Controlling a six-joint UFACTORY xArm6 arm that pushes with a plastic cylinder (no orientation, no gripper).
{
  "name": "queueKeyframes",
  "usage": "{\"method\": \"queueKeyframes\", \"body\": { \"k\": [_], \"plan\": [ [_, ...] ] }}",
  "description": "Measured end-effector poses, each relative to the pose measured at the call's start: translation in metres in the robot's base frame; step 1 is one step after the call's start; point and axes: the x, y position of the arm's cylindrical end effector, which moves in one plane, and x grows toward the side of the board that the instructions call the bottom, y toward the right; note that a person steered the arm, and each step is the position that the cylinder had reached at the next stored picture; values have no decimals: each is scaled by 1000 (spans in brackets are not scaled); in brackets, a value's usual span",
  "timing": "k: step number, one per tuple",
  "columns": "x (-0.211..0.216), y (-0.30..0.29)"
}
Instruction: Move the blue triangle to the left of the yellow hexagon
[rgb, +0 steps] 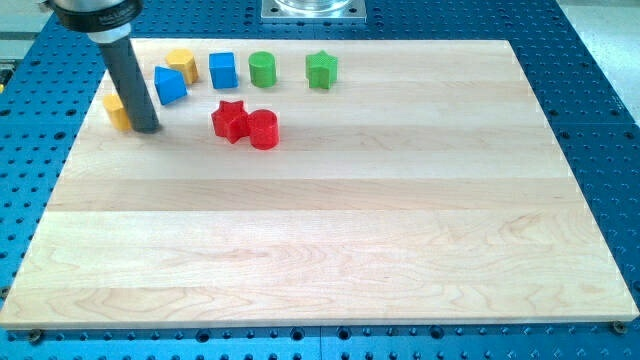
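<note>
The blue triangle (170, 85) lies near the board's top left. A yellow block (182, 63), which looks like the hexagon, sits just above it to the right and touches or nearly touches it. My tip (146, 129) rests on the board below and left of the blue triangle, a short gap away. The tip is against the right side of a second yellow block (117, 110). The rod partly hides that block, so its shape is unclear.
A blue cube (222, 70), a green cylinder (262, 68) and a green star (321, 70) stand in a row along the top. A red star (229, 120) and a red cylinder (263, 129) touch each other right of my tip. The wooden board (330, 230) lies on a blue perforated table.
</note>
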Motion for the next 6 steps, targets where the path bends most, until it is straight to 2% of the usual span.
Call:
{"method": "queueKeyframes", "body": {
  "k": [2, 3, 6],
  "plan": [
    [-24, 21],
    [-59, 28],
    [-96, 31]
  ]
}}
